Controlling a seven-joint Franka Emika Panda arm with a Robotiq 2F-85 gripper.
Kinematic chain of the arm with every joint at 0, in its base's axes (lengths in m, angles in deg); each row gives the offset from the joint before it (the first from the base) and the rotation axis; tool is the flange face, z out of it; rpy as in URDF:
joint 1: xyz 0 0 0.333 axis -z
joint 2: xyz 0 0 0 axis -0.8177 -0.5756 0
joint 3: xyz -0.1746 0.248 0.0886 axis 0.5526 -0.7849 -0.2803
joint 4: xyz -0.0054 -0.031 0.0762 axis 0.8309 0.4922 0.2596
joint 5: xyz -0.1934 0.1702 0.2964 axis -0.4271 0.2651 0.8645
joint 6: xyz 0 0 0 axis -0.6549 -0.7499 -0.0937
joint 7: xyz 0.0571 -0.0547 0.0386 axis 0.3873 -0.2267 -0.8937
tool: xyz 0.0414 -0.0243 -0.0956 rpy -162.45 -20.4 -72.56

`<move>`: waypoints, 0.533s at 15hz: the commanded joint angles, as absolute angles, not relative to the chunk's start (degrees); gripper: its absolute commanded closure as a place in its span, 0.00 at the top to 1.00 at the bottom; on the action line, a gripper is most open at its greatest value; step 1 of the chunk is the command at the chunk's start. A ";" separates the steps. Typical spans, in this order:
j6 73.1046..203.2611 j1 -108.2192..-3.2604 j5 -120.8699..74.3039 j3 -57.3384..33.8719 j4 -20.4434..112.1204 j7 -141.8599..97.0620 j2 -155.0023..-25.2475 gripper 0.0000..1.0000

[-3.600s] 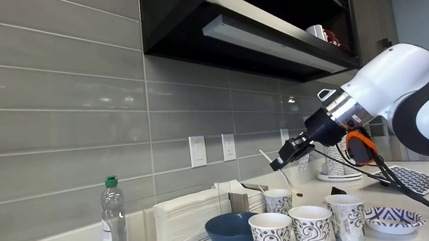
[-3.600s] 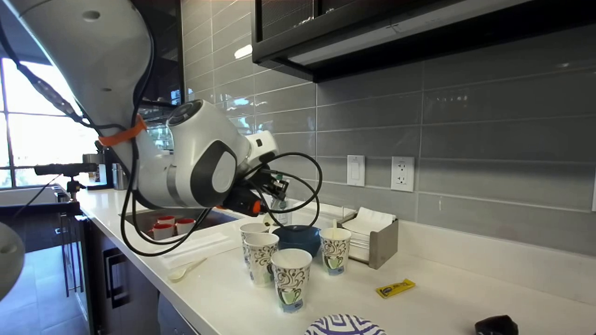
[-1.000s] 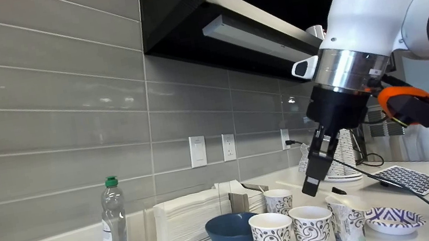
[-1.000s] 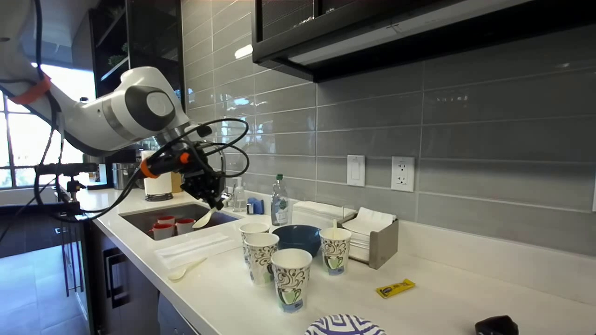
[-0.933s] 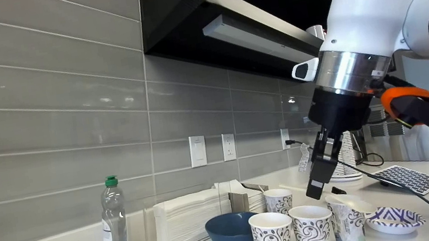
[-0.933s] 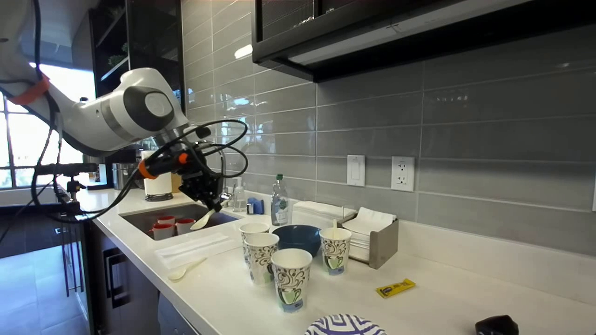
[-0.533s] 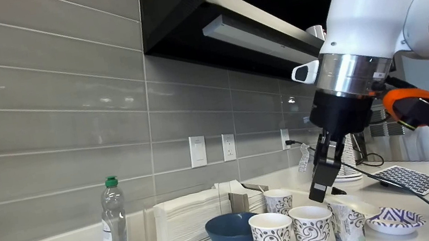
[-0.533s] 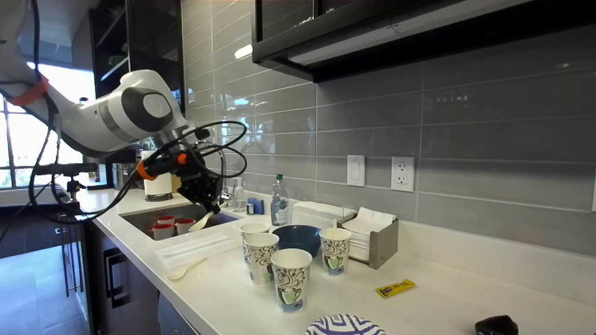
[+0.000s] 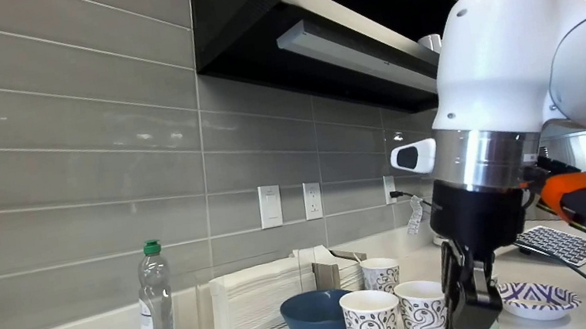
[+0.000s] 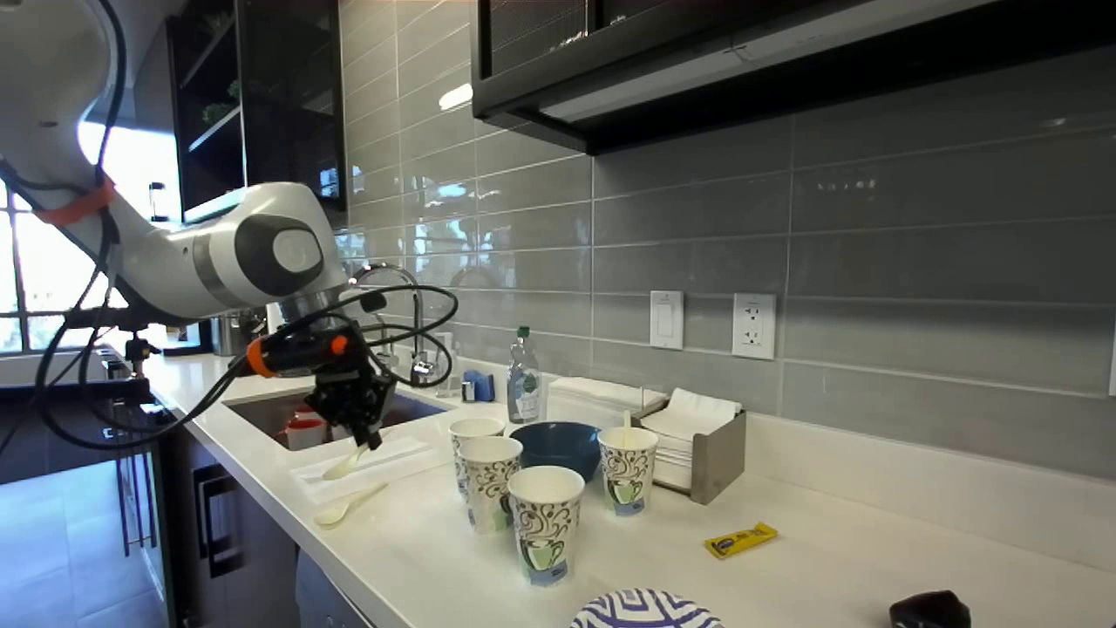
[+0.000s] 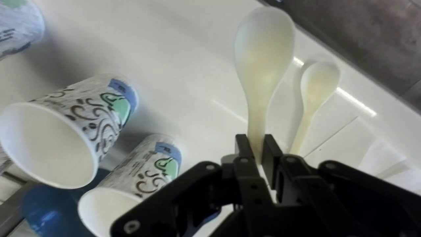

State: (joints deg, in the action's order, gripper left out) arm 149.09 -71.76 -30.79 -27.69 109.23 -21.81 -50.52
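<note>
There isn't a word or number I can read from here. The clear plastic bottle with a green cap (image 10: 523, 373) wears a label (image 10: 527, 396), but its lettering is a blur to me. The white paper cups with brown swirls (image 10: 547, 523) do show a sign I recognise, a green coffee cup (image 11: 121, 107) in dark outline, and the blue band (image 11: 129, 93) beneath it carries tiny print (image 11: 122, 87) I can't decipher. The flat yellow packet (image 10: 741, 541) on the white counter (image 10: 819, 577) bears dark markings (image 10: 723, 546), likewise too small to make out.
</note>
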 commanded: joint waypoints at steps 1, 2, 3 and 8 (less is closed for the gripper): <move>151.20 -72.69 -27.68 -28.04 108.82 -26.60 -55.49 0.03; 152.28 -72.58 -27.66 -28.03 108.73 -27.08 -56.70 0.03; 153.35 -72.10 -28.05 -28.17 108.56 -27.03 -57.95 0.03; 158.18 -70.99 -28.15 -28.14 107.07 -27.07 -64.47 0.03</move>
State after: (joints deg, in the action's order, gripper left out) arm 155.78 -72.07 -29.72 -27.82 108.99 -25.34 -59.72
